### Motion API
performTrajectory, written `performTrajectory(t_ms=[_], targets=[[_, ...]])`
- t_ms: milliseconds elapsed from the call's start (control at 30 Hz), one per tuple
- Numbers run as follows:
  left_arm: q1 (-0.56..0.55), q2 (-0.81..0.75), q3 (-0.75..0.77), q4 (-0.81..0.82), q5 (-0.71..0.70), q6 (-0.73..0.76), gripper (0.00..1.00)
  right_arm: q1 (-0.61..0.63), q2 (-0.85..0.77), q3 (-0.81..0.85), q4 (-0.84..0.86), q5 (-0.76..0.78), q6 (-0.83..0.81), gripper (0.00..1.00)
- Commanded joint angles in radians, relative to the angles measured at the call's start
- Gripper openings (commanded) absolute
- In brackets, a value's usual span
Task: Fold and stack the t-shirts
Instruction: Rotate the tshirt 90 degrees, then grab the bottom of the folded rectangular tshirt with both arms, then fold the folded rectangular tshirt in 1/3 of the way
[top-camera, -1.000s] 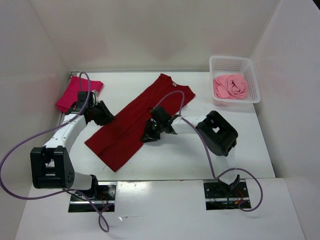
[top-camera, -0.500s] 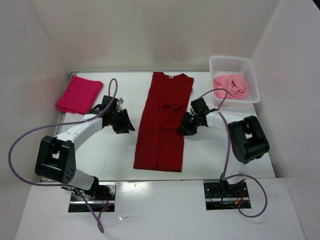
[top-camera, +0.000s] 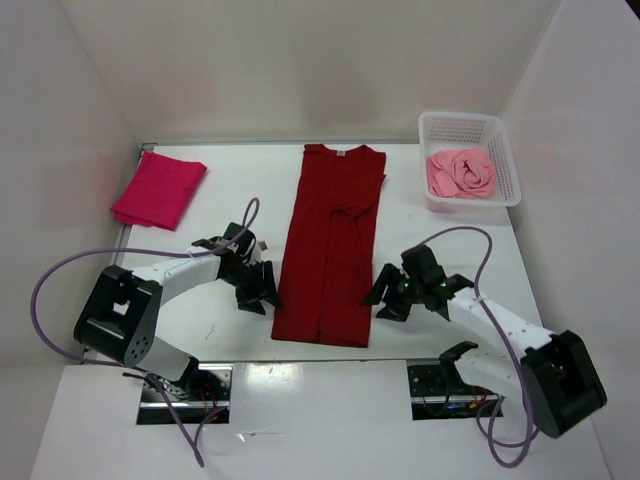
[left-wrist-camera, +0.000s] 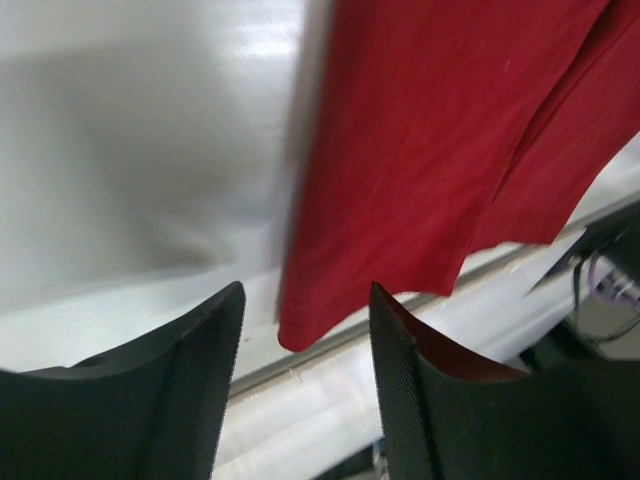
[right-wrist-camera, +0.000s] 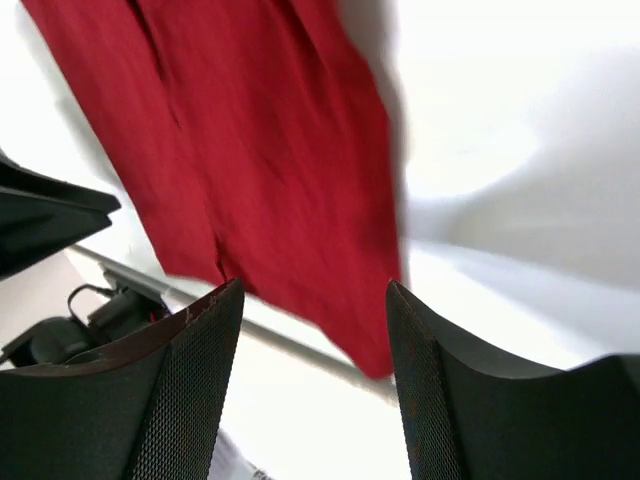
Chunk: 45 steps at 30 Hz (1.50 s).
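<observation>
The dark crimson t-shirt (top-camera: 330, 250) lies flat in the middle of the table as a long strip, sleeves folded in, collar at the far end. My left gripper (top-camera: 262, 291) hovers open just left of its near hem; the left wrist view shows the crimson t-shirt's (left-wrist-camera: 420, 170) corner beyond the empty jaws. My right gripper (top-camera: 385, 297) stands open just right of the hem, with the crimson t-shirt's (right-wrist-camera: 270, 170) other corner past its empty fingers. A folded magenta t-shirt (top-camera: 158, 189) rests at the far left. The light pink t-shirt (top-camera: 462, 173) is crumpled in the basket.
The white mesh basket (top-camera: 505, 160) stands at the far right corner. White walls enclose the table on three sides. The table's near edge and the arm bases lie just beyond the shirt's hem. Purple cables loop off both arms.
The crimson shirt swung from a diagonal to straight. Both grippers let go of it, opened, and slid down its sides toward the near hem.
</observation>
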Motion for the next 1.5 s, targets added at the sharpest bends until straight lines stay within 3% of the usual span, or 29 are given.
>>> performTrajectory(t_ms=[0, 200, 367, 533, 633, 700, 733, 833, 967, 1067, 1133, 1167, 1367, 1467], targets=[[-0.038, 0.037, -0.012, -0.024, 0.071, 0.02, 0.6, 0.05, -0.113, -0.092, -0.032, 0.026, 0.184, 0.64], [-0.087, 0.073, -0.031, -0.024, 0.08, 0.0, 0.48, 0.142, -0.165, -0.179, -0.023, 0.023, 0.275, 0.59], [-0.109, 0.094, -0.031, -0.043, 0.089, 0.0, 0.41, 0.181, -0.086, -0.199, 0.06, 0.0, 0.284, 0.51], [-0.109, 0.103, -0.031, -0.043, 0.111, 0.009, 0.33, 0.215, -0.02, -0.199, 0.109, 0.012, 0.293, 0.34], [-0.118, 0.103, -0.031, -0.043, 0.137, 0.029, 0.13, 0.233, 0.013, -0.16, 0.1, 0.012, 0.284, 0.09], [-0.127, 0.103, -0.031, -0.067, 0.164, 0.041, 0.05, 0.262, 0.013, -0.123, 0.069, 0.012, 0.302, 0.0], [-0.127, 0.081, -0.031, -0.078, 0.164, 0.041, 0.0, 0.327, -0.01, -0.113, 0.043, 0.012, 0.325, 0.0], [-0.127, 0.0, -0.031, -0.167, 0.178, 0.075, 0.0, 0.464, -0.084, -0.078, -0.06, 0.026, 0.411, 0.0], [-0.077, -0.17, -0.033, -0.294, 0.21, 0.052, 0.0, 0.495, -0.225, -0.018, -0.218, 0.0, 0.444, 0.0], [-0.008, -0.172, 0.083, -0.346, 0.198, 0.052, 0.0, 0.327, -0.26, 0.07, -0.318, -0.006, 0.337, 0.0], [0.032, -0.144, 0.177, -0.293, 0.212, 0.029, 0.0, 0.226, -0.233, 0.097, -0.318, -0.046, 0.197, 0.0], [0.043, -0.132, 0.201, -0.27, 0.212, 0.017, 0.0, 0.134, -0.184, 0.132, -0.318, -0.046, 0.148, 0.0], [0.105, 0.104, 0.413, -0.086, 0.164, -0.02, 0.0, -0.098, 0.08, 0.322, -0.215, -0.012, -0.162, 0.0], [0.105, 0.263, 0.516, -0.024, 0.128, -0.04, 0.0, -0.192, 0.23, 0.394, -0.145, -0.012, -0.208, 0.0]])
